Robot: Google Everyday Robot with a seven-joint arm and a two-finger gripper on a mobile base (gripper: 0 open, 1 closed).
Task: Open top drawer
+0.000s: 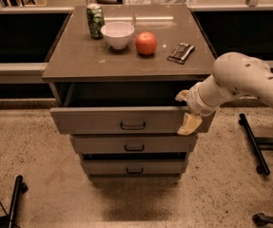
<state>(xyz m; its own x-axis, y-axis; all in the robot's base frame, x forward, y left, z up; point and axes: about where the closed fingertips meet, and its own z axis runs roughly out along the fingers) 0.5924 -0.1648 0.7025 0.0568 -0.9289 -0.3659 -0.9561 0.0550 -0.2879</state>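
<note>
Visibly pulled out, the top drawer (102, 120) has its right end inside the spread-apart pincer (186, 110).

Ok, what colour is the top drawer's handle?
Handle dark, near black; camera view. Gripper at top drawer's right end.

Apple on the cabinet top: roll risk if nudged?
Probably rolls: the apple is round, resting free on the smooth cabinet top. Looks firm, likely not fragile. The gripper is at the top drawer's right end, away from it.
</note>
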